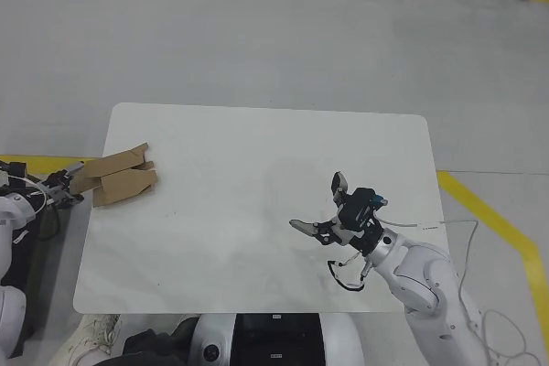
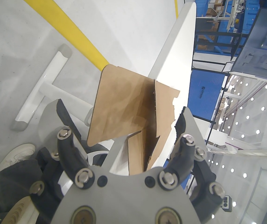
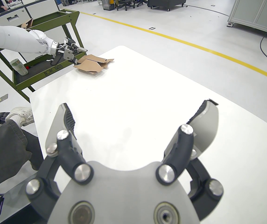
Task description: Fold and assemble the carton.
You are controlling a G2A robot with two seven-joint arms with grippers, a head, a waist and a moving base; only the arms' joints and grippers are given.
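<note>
Above the near right of the table: the right gripper hangs over the bare white table, its 2 fingers spread wide with nothing between them.
At the table's left edge: the flattened brown cardboard carton lies flat. Its flaps point toward the table's middle and 1 end hangs out past the edge. It is well apart from the right gripper.
Just off that left edge: the left gripper sits at the carton's overhanging end. Its 2 fingers stand wide apart on either side of the cardboard and are not clamped on it. Whether a pad touches the board, I cannot tell.
Past the table: a green cart stands behind the left arm, and a yellow floor line runs beyond the far edge.
</note>
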